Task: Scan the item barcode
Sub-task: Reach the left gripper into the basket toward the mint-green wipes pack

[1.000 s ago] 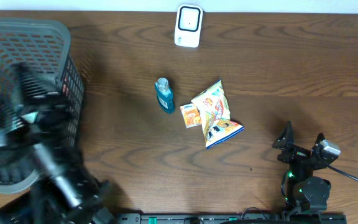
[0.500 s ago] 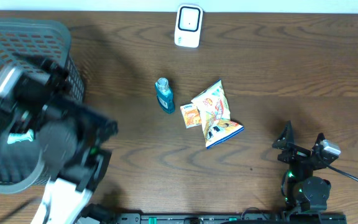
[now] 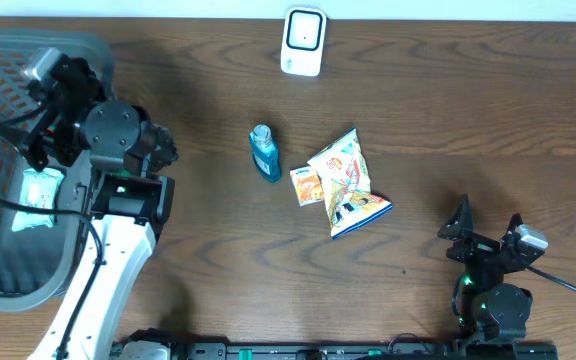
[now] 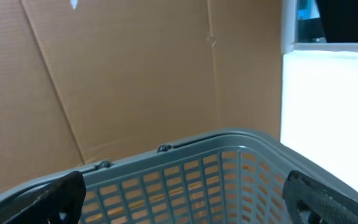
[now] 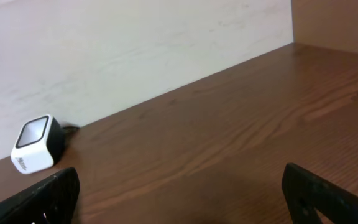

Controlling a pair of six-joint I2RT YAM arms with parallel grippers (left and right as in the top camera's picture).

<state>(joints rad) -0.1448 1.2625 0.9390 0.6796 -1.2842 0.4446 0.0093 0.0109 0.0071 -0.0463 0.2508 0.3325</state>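
hovering left gripper (image 4: 182,186) over basket (image 3: 88,45), fingers spread wide and empty

pictured with right gripper (image 3: 486,232) equally wide, holding nothing, low near the front of the table (image 3: 468,100). shows bottle (image 3: 264,152) and snack bags (image 3: 346,180), probably next for scanning, lying well to the right of the left gripper, between both arms, with scanner (image 3: 303,42) beyond them at the back. risks catching a finger on the mesh rim just below if swung out low, dragging the basket; risks knocking the bottle away on a hasty reach. finds bare wood right of the basket, all the way to the items.
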